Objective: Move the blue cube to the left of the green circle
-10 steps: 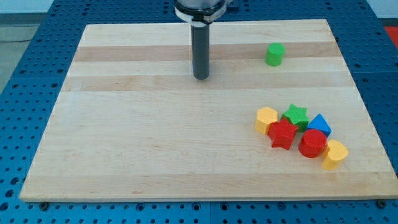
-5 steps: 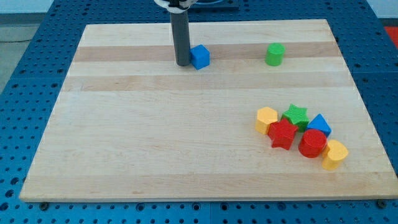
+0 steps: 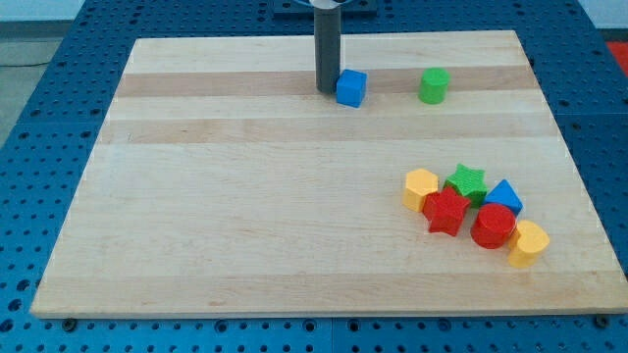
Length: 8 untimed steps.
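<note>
The blue cube [image 3: 351, 88] sits near the view's top, left of the green circle block [image 3: 433, 86], with a gap of bare board between them. My tip [image 3: 326, 91] stands on the board right against the cube's left side. The dark rod rises straight up from it to the view's top edge.
A cluster of blocks lies at the view's lower right: a yellow hexagon-like block [image 3: 421, 187], a green star [image 3: 467, 180], a red star [image 3: 445, 212], a blue triangle [image 3: 504, 196], a red cylinder [image 3: 493, 226] and a yellow block [image 3: 529, 243]. The wooden board [image 3: 245, 216] rests on a blue perforated table.
My tip swung left behind the blue cube, then moved right, pushing the cube right toward the green circle. The other blocks stayed put.
</note>
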Each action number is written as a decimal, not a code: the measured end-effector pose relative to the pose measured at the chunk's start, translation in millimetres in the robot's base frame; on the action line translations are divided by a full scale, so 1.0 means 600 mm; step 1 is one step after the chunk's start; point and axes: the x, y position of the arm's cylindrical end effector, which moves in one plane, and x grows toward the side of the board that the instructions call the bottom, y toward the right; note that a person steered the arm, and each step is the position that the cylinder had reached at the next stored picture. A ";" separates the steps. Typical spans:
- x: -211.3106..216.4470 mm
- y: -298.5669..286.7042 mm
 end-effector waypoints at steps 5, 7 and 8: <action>0.005 -0.025; 0.024 0.038; 0.024 0.072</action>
